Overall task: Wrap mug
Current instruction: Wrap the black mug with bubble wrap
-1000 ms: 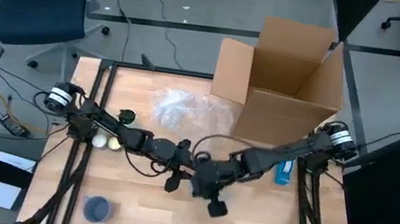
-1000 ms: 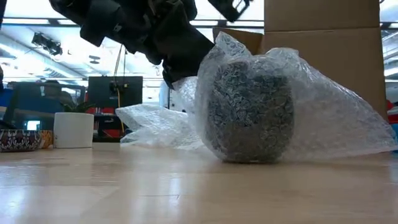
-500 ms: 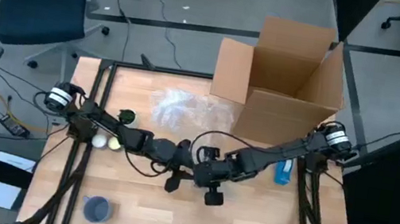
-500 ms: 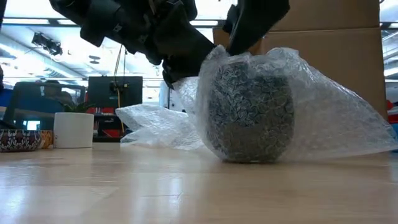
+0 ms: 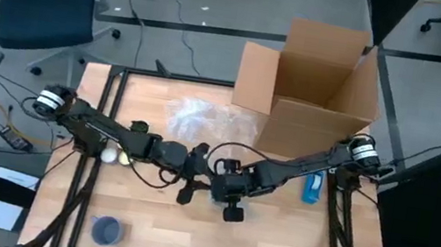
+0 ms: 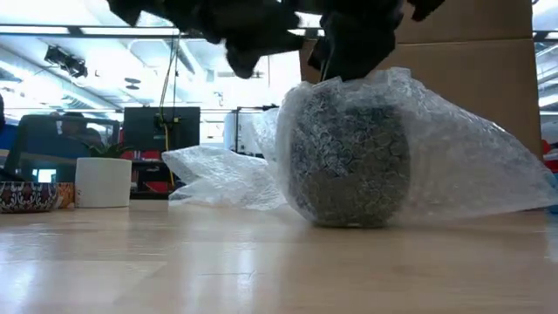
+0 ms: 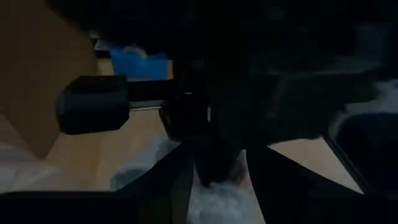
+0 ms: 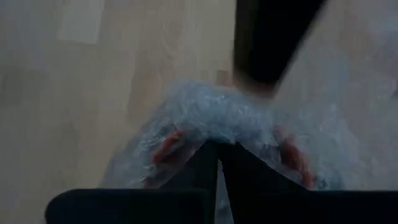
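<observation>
The mug (image 6: 349, 157), dark and speckled, stands upright on the table's middle inside a sheet of clear bubble wrap (image 6: 462, 166) that trails off toward the right. In the high view both grippers hide it. My right gripper (image 8: 217, 149) sits on top of the bundle, shut on the wrap. My left gripper (image 5: 192, 172) hovers just beside it, above the bundle's left shoulder (image 6: 248, 39), open, with wrap showing between its fingers (image 7: 217, 186) and nothing in them. My right gripper pinches a bunch of bubble wrap (image 8: 214, 127) over the mug's top between its two fingers. It comes from above, slanting in from the table's right. The wrapped mug stays standing on the table, and the wrap drapes slack down its sides.
An open cardboard box (image 5: 317, 77) stands at the far right, a second crumpled sheet of bubble wrap (image 5: 203, 119) left of it. A blue object (image 5: 312, 189) lies at the right edge, a white cup (image 6: 103, 181) at the left, a dark round dish (image 5: 106, 230) near left.
My right gripper has come down and toward the table's left onto the top of the wrapped mug. My left gripper has risen clear of the wrap's upper left flap, which has sunk against the mug. The mug has stayed in place.
</observation>
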Controlling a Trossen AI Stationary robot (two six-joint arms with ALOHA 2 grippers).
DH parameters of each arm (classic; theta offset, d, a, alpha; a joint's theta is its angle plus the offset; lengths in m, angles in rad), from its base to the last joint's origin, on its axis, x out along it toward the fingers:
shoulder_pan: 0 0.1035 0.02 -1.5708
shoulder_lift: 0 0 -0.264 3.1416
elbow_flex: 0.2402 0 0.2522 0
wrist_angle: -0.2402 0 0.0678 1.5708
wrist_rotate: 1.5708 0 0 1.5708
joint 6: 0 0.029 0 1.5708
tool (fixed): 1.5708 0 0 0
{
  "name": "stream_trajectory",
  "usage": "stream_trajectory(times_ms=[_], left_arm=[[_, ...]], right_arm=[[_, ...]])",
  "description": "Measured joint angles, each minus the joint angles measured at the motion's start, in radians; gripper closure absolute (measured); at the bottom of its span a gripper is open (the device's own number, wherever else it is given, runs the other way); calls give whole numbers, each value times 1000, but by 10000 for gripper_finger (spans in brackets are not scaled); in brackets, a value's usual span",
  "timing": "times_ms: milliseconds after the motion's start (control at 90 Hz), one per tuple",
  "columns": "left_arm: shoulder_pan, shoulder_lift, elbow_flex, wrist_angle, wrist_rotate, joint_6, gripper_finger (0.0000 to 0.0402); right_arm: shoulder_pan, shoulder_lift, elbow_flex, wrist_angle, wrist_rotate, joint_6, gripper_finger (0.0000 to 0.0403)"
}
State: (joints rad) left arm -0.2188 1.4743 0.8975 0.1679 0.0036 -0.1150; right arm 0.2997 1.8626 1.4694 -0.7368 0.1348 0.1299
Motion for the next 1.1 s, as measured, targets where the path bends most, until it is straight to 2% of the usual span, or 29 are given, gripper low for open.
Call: stream_trajectory(times_ms=[167, 556, 778, 1000, 1100], left_arm=[[-12, -62, 22, -214, 25, -29, 270], [-19, -83, 26, -367, 27, -125, 270], [-19, -83, 26, -363, 22, -124, 270], [-19, -82, 26, -363, 17, -124, 270], [-19, -82, 26, -361, 17, -125, 270]], right_arm=[[-7, -2, -46, 60, 0, 1, 403], [-19, -4, -132, 108, -84, 35, 403], [-20, -16, -46, 16, -109, 26, 403], [-19, -35, 71, -170, -104, 18, 403], [-17, -36, 116, -192, -87, 24, 403]])
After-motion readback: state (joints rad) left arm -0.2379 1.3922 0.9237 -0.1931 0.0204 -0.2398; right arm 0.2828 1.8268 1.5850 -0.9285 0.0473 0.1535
